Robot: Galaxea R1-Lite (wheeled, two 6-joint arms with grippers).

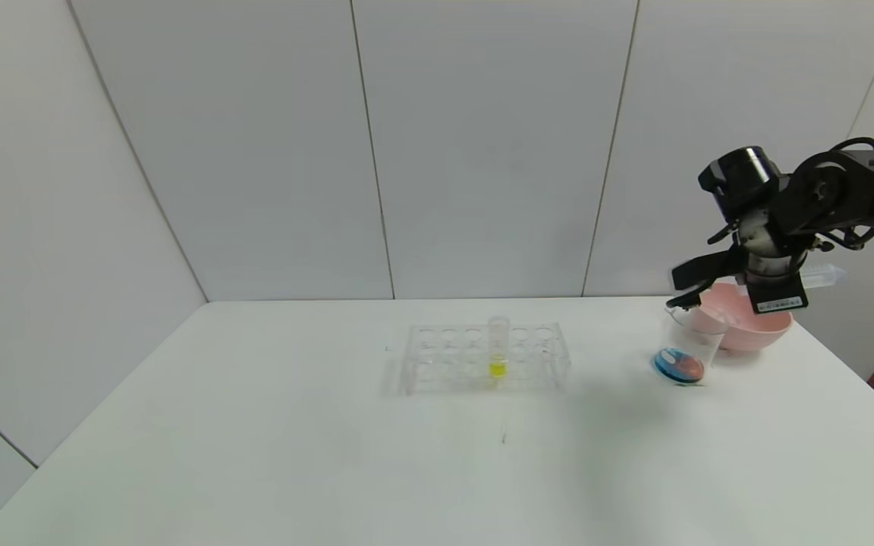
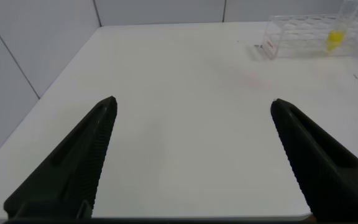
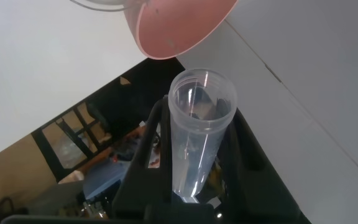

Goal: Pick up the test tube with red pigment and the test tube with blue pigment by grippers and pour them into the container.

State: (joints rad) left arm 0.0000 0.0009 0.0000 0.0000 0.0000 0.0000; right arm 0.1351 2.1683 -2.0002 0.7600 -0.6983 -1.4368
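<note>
**Both pigments in the beaker, last tube emptied**

Apparently the pouring is finishing. The small clear glass beaker (image 1: 686,345) near the table's right edge is holding blue and red liquid. The black right gripper (image 3: 194,155) is pinching an empty clear tube (image 3: 199,127) above the pink bowl (image 1: 748,326). The left gripper (image 2: 191,162) is idling, jaws spread, over bare table.

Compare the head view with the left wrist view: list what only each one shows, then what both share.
Only the head view: the right gripper shut on an emptied test tube above the pink bowl, and the container holding blue and red liquid. Only the left wrist view: the left gripper, open above the table. Both: the clear rack, the yellow tube and the white table.
</note>
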